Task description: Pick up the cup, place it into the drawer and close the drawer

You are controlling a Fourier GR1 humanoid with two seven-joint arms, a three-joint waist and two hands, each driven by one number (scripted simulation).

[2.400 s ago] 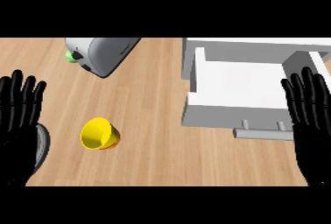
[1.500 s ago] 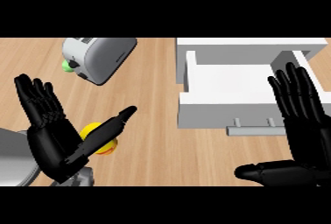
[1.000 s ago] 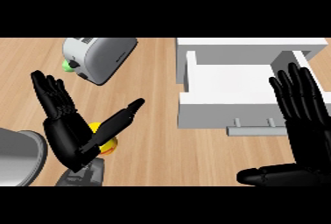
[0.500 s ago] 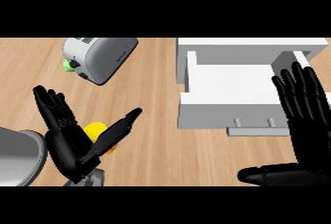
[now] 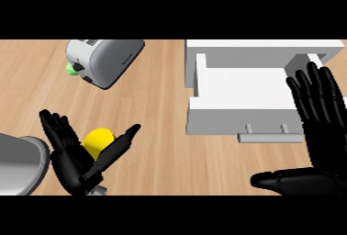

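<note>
Left hand (image 5: 71, 163): we are spreading straight fingers around the yellow cup (image 5: 98, 140), hiding its lower part.
Right hand (image 5: 318, 133): we are holding fingers straight, empty, overlapping the open drawer (image 5: 237, 87).

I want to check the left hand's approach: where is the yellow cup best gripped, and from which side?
Probably round its side wall. The yellow cup sits between the left hand's fingers and thumb, so closing there should wrap it. How it lies is hidden.
</note>
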